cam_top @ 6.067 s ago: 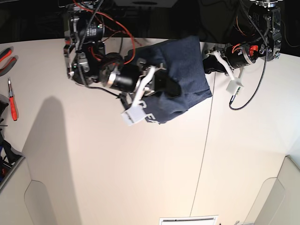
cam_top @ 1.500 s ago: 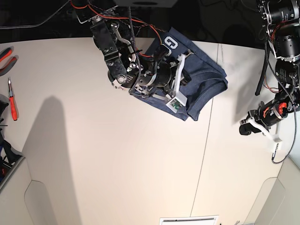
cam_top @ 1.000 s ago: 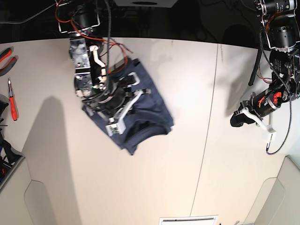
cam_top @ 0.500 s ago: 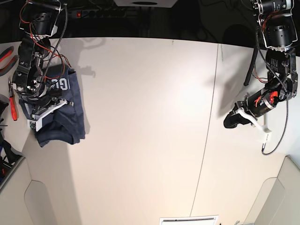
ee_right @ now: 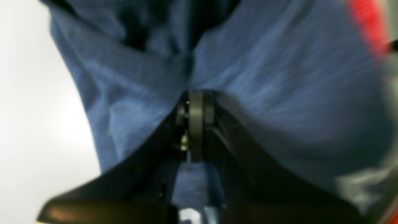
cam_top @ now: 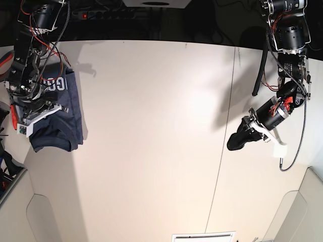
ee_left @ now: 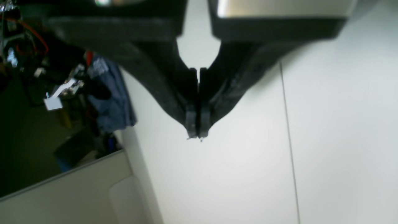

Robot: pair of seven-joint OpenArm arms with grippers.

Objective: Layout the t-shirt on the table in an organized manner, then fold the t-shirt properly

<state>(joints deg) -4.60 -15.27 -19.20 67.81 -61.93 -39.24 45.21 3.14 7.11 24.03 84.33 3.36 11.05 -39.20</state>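
Observation:
The navy-blue t-shirt [cam_top: 59, 115] hangs bunched at the table's far left edge, with white lettering [cam_top: 53, 84] showing near its top. My right gripper [cam_top: 53, 110] is shut on the shirt. In the right wrist view the jaws [ee_right: 194, 102] pinch a fold of blue cloth [ee_right: 264, 77] that fills most of the frame. My left gripper [cam_top: 235, 142] is shut and empty, low over the off-white table [cam_top: 151, 126] just right of the seam. In the left wrist view its fingertips [ee_left: 196, 135] meet over bare table, and the shirt [ee_left: 108, 93] shows far off.
A thin dark seam [cam_top: 222, 151] runs front to back on the table's right side. A red-handled tool [cam_top: 12, 117] lies at the left edge behind the right arm. Pale raised panels stand at the front corners [cam_top: 50, 217] [cam_top: 298, 212].
My right arm has swung the bunched shirt from the back centre of the table to the far left edge. My left gripper has moved inward towards the seam, still shut.

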